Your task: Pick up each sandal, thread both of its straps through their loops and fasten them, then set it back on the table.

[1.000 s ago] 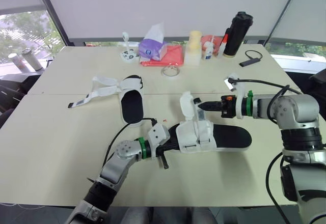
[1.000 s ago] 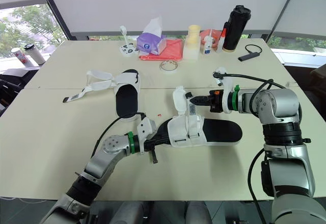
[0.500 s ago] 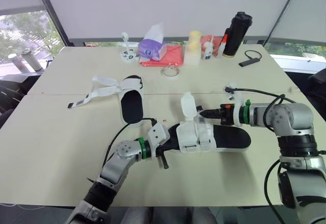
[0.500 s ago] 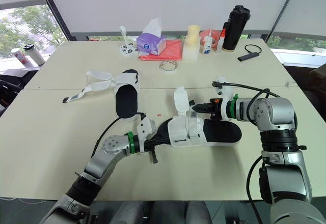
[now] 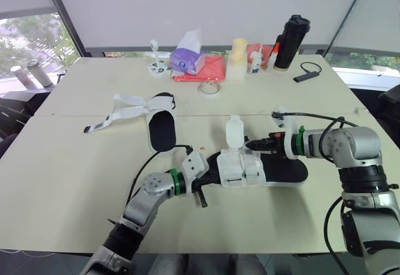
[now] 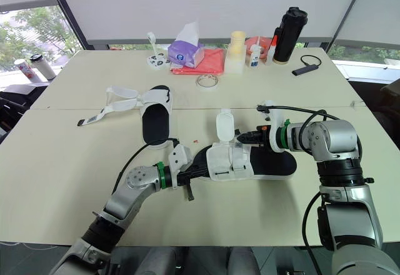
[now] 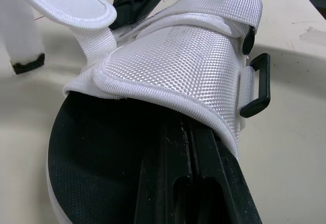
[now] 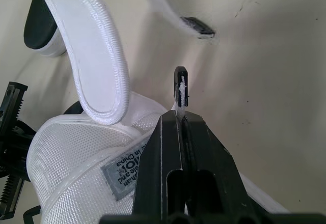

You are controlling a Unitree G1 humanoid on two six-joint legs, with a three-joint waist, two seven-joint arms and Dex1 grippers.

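Sandals, two: far sandal [image 5: 161, 130] lies near-far, near sandal [image 5: 275, 170] left-right; my left tool [image 5: 207, 176] sits shut inside its end, right tool [image 5: 250, 144] apparently pinches its strap [image 8: 181, 84].

Bright, even daylight from the windows [image 5: 31, 44] casts soft shadows on the table [image 5: 62, 162].

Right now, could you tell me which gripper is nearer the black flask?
Right. The right gripper, shut on the strap, is in front of the black flask; the left gripper is farther away, leftward, inside the near sandal.
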